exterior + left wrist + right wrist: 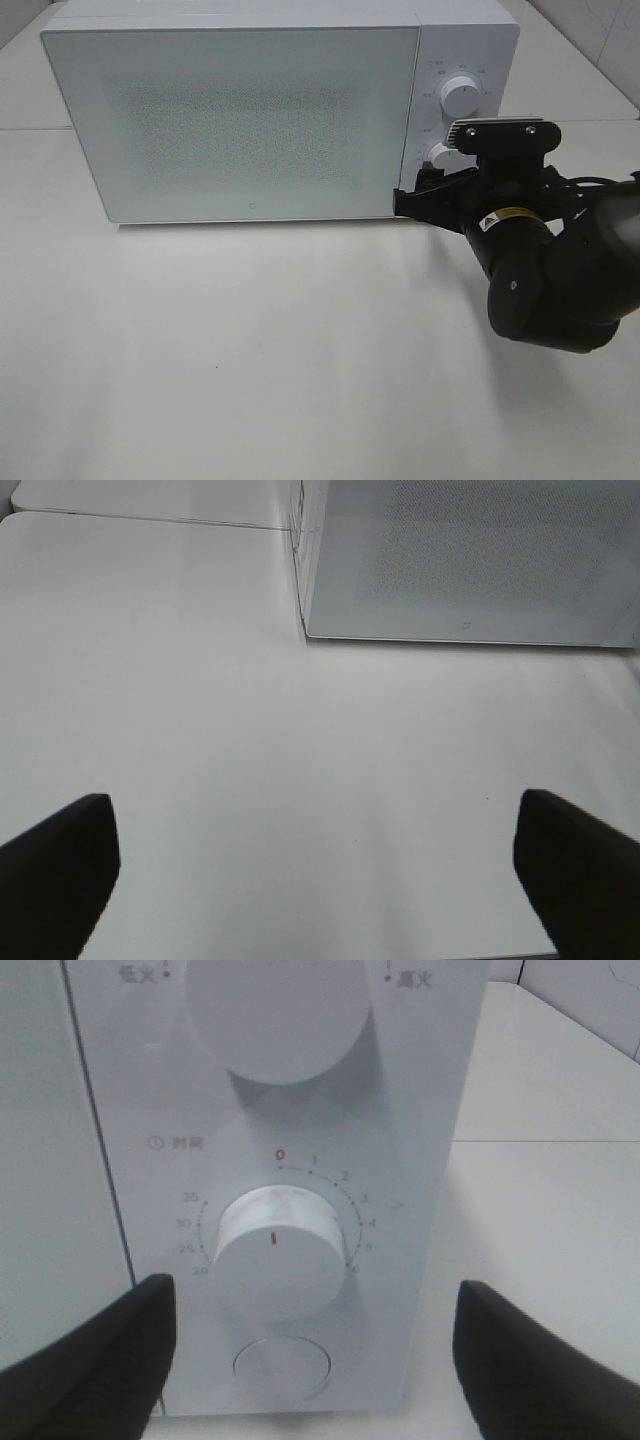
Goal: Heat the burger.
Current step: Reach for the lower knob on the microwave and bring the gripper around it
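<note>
- white and frosted, the door (pixel 235 120) of the microwave (pixel 470 30) stood shut and hid the inside; the burger showed in none of the three views, so where it lay could not be told.
- on the control panel to the right of the door, the timer knob (pixel 278 1250) had its red mark pointing up toward the red 0 on the dial.
- above it sat the larger upper knob (pixel 275 1010), and below it a round button (pixel 281 1365) set flush in the panel.
- the right gripper (pixel 312 1288) faced the timer knob head-on, its jaws spread wide with one black finger to each side of the knob and nothing held between them; whether either finger touched the panel could not be told.
- from the high camera, the right gripper (pixel 425 192) reached in from the right edge, with its black tips at the microwave's lower right corner.
- the left gripper (pixel 315 802) hung over the bare white table (pixel 300 780) well short of the microwave's front left corner, with its jaws wide apart and empty; the high camera did not catch it.
</note>
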`<state>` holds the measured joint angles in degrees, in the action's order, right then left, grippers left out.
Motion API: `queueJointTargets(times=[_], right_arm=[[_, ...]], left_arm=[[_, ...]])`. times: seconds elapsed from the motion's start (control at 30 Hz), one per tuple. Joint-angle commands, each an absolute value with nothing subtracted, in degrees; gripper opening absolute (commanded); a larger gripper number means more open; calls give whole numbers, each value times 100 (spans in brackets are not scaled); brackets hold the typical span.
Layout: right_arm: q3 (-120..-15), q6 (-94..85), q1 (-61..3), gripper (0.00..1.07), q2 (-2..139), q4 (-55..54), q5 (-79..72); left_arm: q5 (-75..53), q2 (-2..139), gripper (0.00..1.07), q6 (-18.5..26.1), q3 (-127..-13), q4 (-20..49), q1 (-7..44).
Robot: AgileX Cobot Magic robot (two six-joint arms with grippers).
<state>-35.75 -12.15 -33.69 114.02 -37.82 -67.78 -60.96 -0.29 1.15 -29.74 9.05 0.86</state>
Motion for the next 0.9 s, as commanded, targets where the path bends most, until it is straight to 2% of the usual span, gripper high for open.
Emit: queueJointTargets(times=[0.03, 0.9], right_arm=[[-3707, -1180, -3260, 76, 11419, -3655, -6824], [-4343, -1197, -3077, 76, 11866, -3552, -6790]], left_arm=[[-6079, -97, 100, 86, -2956, 951, 57], [-6079, -97, 100, 86, -2956, 951, 57]])
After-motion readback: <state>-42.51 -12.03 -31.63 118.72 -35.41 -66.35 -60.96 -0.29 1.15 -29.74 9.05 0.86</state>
